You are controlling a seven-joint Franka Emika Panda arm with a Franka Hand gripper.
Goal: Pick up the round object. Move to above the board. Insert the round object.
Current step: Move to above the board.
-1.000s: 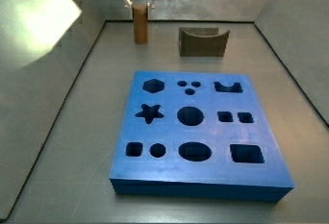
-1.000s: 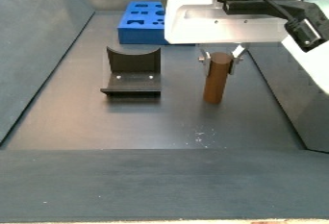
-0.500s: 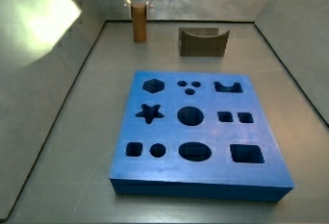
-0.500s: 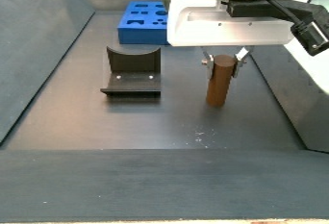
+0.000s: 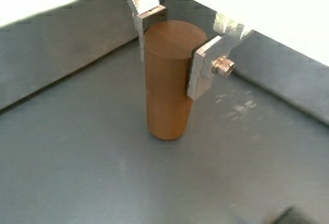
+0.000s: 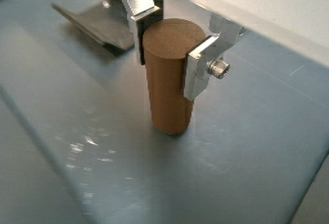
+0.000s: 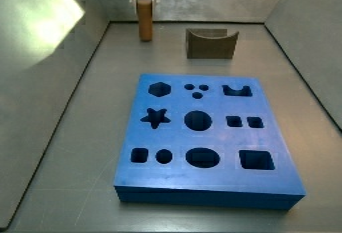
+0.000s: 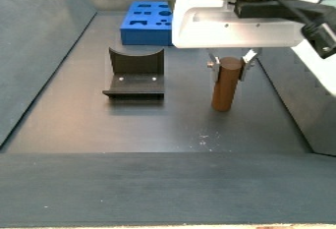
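Observation:
The round object, a slim orange-brown peg [image 5: 171, 84], stands upright between my gripper's fingers in both wrist views [image 6: 167, 79]. My gripper [image 5: 178, 45] is shut on its top, with a silver finger plate pressed against each side. In a side view the peg [image 7: 144, 22] is at the far end of the floor, under the gripper [image 7: 144, 1]. In a side view [image 8: 226, 85] its foot is at or just above the floor, below the gripper [image 8: 229, 61]. The blue board [image 7: 201, 182] with dark cut-outs lies well away from the peg and also shows at the back in a side view [image 8: 147, 22].
The dark fixture [image 7: 209, 43] stands between the peg and the board, to one side, and also shows in a side view [image 8: 134, 74] and in a wrist view [image 6: 96, 21]. Grey walls bound the floor on both sides.
The gripper and the peg in it have shifted a little, away from the board. The board and fixture have not moved.

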